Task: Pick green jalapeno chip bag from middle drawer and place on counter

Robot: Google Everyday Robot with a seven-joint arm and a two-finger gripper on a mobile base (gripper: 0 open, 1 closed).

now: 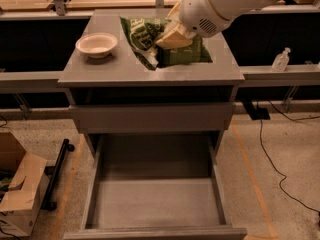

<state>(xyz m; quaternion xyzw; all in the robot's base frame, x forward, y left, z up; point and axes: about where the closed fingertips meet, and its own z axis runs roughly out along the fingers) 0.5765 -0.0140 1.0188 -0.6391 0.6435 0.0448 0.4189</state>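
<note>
The claw (pixel 169 36), gripping the green jalapeno chip bag (pixel 142 34), fills the middle and right of the worktop (pixel 112 70), and the bulky white arm (pixel 225 4) overhead blocks approach from the right rear. A pale bowl (pixel 96 44) occupies the left side. A bare strip runs along the front edge, though the bag's corner seems to reach it. Below, the middle drawer (pixel 155 206) stands pulled out, open from above.
</note>
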